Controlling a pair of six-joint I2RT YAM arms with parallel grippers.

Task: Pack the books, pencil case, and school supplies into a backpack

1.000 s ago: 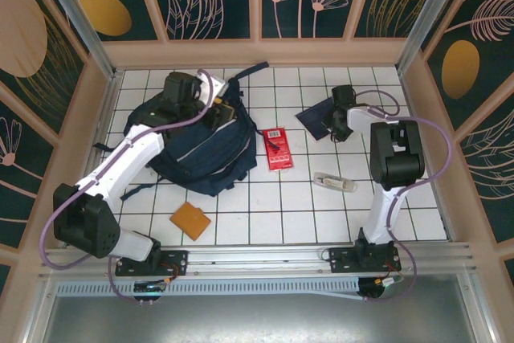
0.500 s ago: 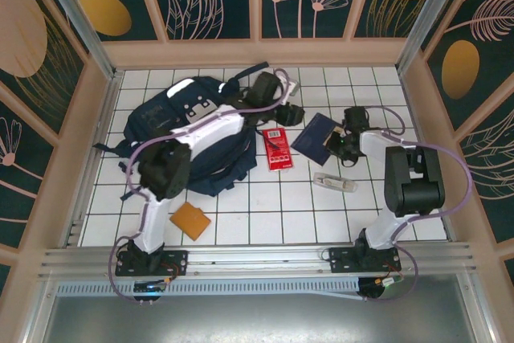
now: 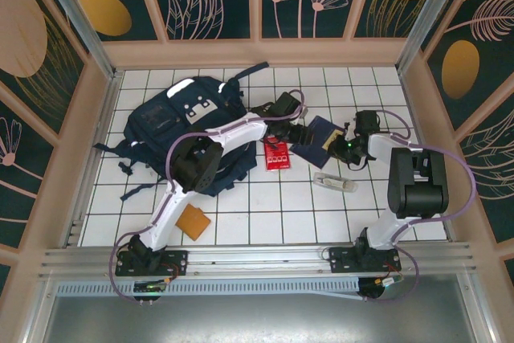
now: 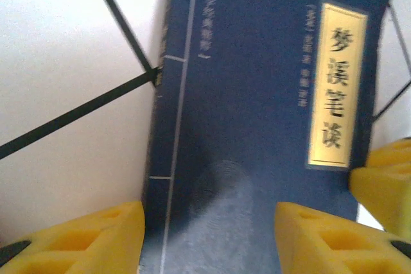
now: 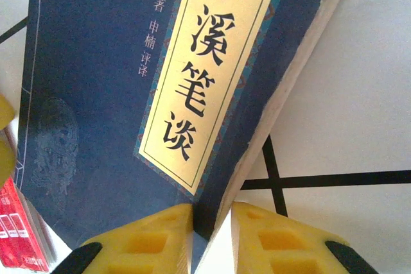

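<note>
The navy book (image 3: 323,134) with its gold title label (image 5: 205,62) lies on the white tiles right of the backpack (image 3: 173,118). My right gripper (image 3: 344,148) is shut on the book's right edge (image 5: 212,222), which is lifted off the table. My left gripper (image 3: 299,132) is open at the book's left end, and its yellow fingers (image 4: 96,239) straddle the cover (image 4: 257,126) without closing on it. The red flat rectangle (image 3: 275,156) lies just left of the book. The pale slim piece (image 3: 334,182) and the orange pad (image 3: 190,220) lie nearer to me.
The backpack fills the back left of the table, its black straps (image 3: 128,190) trailing toward the left wall. Wooden walls (image 3: 257,52) enclose the table on three sides. The two arms meet over the middle of the table.
My left arm has swung from above the backpack rightward to the book's left end. My right gripper has drawn the book nearer while holding it.
</note>
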